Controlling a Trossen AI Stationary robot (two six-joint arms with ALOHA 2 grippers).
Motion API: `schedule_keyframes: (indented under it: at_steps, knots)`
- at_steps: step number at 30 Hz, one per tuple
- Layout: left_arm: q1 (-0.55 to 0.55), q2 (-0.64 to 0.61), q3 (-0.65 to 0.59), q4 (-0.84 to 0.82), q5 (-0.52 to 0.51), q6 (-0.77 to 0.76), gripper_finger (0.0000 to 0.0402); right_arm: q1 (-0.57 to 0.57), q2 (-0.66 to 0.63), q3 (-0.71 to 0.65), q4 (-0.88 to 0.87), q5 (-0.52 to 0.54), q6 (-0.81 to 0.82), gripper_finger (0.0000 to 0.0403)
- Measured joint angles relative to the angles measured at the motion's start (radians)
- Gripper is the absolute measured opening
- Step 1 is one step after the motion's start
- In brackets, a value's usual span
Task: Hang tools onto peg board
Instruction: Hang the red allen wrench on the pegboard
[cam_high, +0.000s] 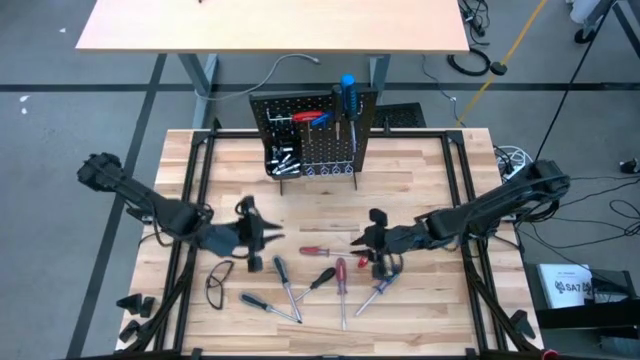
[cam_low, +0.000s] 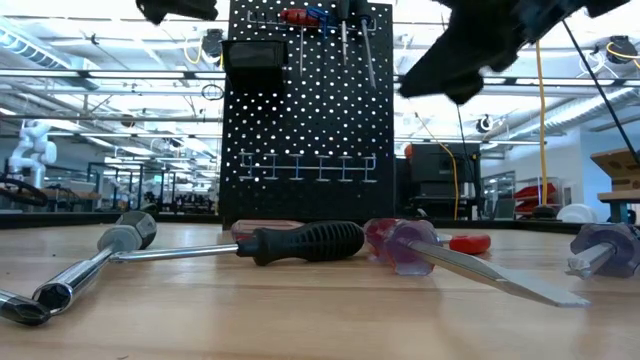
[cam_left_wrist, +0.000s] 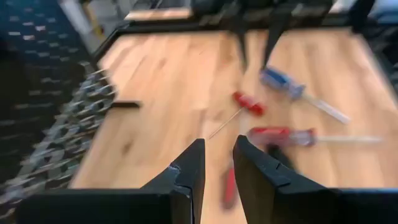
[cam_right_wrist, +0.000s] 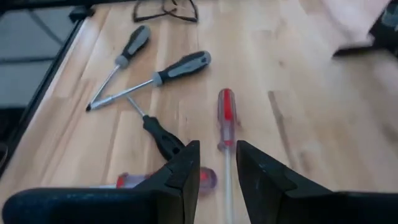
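At twelve o'clock on the wooden counter stands the peg board, upright, with a blue-handled screwdriver and red-handled pliers already hanging near its top and small silvery pieces in the black bin at its lower left. The remaining tools lie loose toward six o'clock: a small red screwdriver, two clear red-handled screwdrivers, a black-handled screwdriver, two grey-and-black screwdrivers and a purple-tinted one. A pair of glasses rests at about seven o'clock (apart from the tools).

The left gripper hovers at nine o'clock of the tool cluster, pointing toward the centre; its fingers stand a narrow gap apart with nothing between them. The right gripper hangs at three o'clock of the cluster, well above the red screwdrivers; its fingers are likewise slightly parted and hold nothing. In the low view the black-handled screwdriver lies flat in front of the board's base.
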Motion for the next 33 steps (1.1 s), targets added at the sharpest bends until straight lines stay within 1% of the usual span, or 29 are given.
schedule_keyframes:
  at_steps: [3,6,10,13,15,17,22,28,33]
  knots:
    - [-0.029,0.0,-0.103,0.18,-0.009,0.003,0.0086,-0.027,0.07,0.0,0.041,-0.006,0.13,0.0095]
    - [-0.036,0.0,-0.182,0.324,-0.04,0.024,0.0086,-0.05,0.134,0.012,0.006,-0.007,0.265,0.0095]
    - [-0.032,0.0,-0.252,0.459,-0.069,0.056,0.0086,-0.067,0.199,0.077,-0.145,-0.011,0.461,0.0095]
    - [-0.03,0.0,-0.272,0.525,-0.07,0.085,0.0086,-0.071,0.252,0.159,-0.341,-0.011,0.526,0.0095]
    - [-0.03,0.0,-0.273,0.535,-0.069,0.104,0.0086,-0.07,0.293,0.223,-0.449,-0.011,0.545,0.0095]
    - [-0.03,0.0,-0.273,0.538,-0.068,0.107,0.0086,-0.07,0.337,0.281,-0.516,-0.011,0.545,0.0095]
    - [-0.03,0.0,-0.273,0.541,-0.056,0.107,0.0086,-0.073,0.44,0.388,-0.593,-0.014,0.513,0.0095]
    - [-0.032,0.0,-0.273,0.542,-0.019,0.108,0.0086,-0.097,0.504,0.413,-0.628,-0.083,0.532,0.0095]
    - [-0.032,0.0,-0.273,0.542,-0.011,0.115,0.0086,-0.097,0.526,0.416,-0.64,-0.082,0.539,0.0095]
